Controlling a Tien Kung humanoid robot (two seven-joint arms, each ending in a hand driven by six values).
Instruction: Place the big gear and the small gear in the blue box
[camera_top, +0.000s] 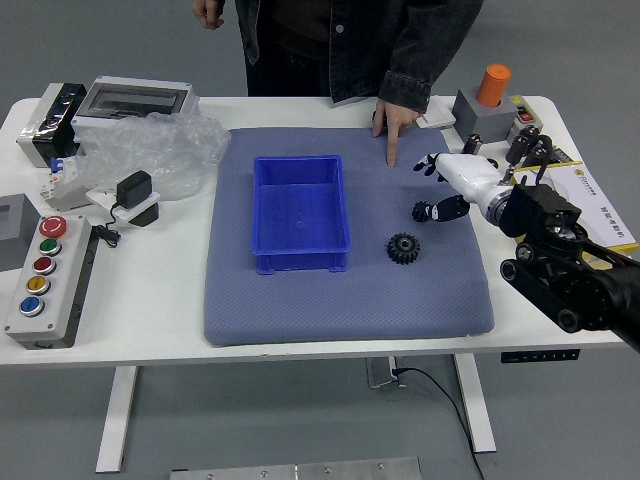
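My right hand (432, 189) reaches in from the right, its fingers spread with nothing held. Its thumb is at the small black gear (420, 212), on the gear's right side; whether they touch I cannot tell. Lower and slightly left on the blue-grey mat lies the big black gear (403, 248). The blue box (297, 262), with nothing inside, stands on the mat left of both gears. My left hand does not show.
A person at the far side rests a hand (394, 125) on the mat's far edge, one finger extended. An orange cylinder (493, 86) stands back right, a yellow box with papers (590, 205) at right. Plastic wrap (155, 155) and a button panel (45, 280) are left.
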